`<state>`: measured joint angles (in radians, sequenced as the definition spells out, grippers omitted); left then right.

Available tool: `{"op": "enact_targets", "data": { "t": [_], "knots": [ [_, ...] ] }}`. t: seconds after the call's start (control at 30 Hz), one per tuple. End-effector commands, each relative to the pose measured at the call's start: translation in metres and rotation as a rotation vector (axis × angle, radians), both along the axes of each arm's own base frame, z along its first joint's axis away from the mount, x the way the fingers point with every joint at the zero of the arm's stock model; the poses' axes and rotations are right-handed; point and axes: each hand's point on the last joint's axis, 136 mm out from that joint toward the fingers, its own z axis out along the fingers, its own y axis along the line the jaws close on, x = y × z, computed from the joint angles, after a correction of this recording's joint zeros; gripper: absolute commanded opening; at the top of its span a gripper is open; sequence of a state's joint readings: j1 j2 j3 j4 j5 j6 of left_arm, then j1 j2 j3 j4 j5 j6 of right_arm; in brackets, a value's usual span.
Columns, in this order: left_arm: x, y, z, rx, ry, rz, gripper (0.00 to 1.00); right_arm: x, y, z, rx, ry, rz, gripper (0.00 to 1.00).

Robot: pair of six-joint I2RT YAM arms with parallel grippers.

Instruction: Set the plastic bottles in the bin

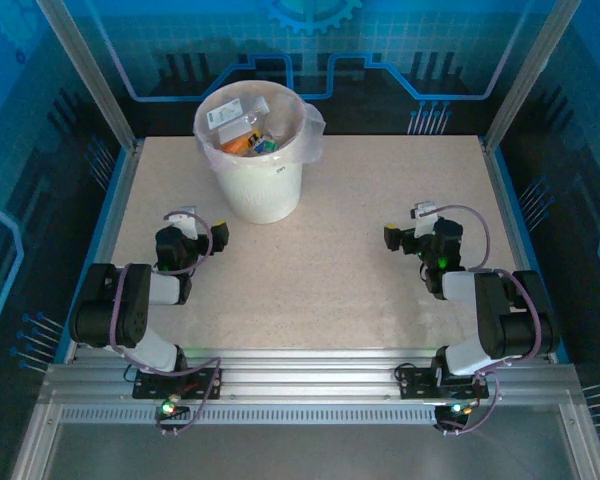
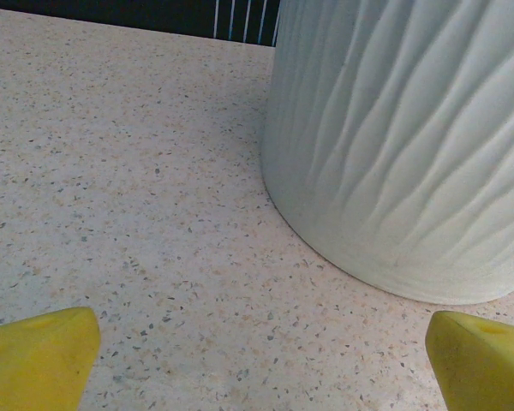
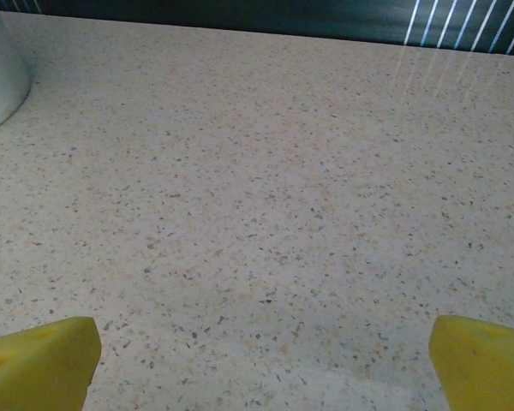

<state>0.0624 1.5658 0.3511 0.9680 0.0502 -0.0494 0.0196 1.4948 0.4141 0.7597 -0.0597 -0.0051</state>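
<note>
**Over the speckled tabletop, both grippers stood wide and empty**

Low over the table, the left gripper (image 1: 218,232) had its jaws spread wide with nothing between them; in its wrist view its yellow fingertips (image 2: 36,360) framed bare speckled surface and, just ahead, the ribbed wall of the bin (image 2: 411,154). The right gripper (image 1: 392,237) was spread just as wide and equally empty, facing open tabletop (image 3: 265,197) with a sliver of the bin at the far left. Both arms sat folded near their bases.

Outward from the hands, the white bin (image 1: 260,190) stood upright at the far middle of the table (image 1: 320,280), its translucent liner bag (image 1: 311,125) draped over the rim. The plastic bottles (image 1: 245,141) that could be made out lay inside it, a jumble of clear plastic with orange and blue showing.

By that layout the task looked finished or nearly so. Such bottles would likely be very light, thin-walled and springy, apt to buckle or slip under a squeeze; the stiffer shoulder or neck below the cap seemed the safest place to pinch
</note>
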Motion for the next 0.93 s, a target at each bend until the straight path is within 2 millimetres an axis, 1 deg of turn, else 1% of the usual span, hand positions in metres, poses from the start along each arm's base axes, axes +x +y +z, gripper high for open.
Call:
{"op": "enact_targets", "data": {
  "t": [0.0, 0.4, 0.9],
  "knots": [
    [0.0025, -0.0054, 0.0073, 0.014, -0.017, -0.033, 0.99, 0.0043, 0.0016, 0.0019, -0.019, -0.004, -0.004, 1.0],
    [0.0039, -0.0137, 0.0071, 0.03, -0.01, -0.071, 0.99, 0.0042, 0.0014, 0.0018, -0.02, -0.004, -0.005, 1.0],
    [0.0042, -0.0139, 0.0074, 0.03, -0.01, -0.07, 0.99, 0.0042, 0.0016, 0.0018, -0.02, -0.004, -0.005, 1.0]
  ]
}}
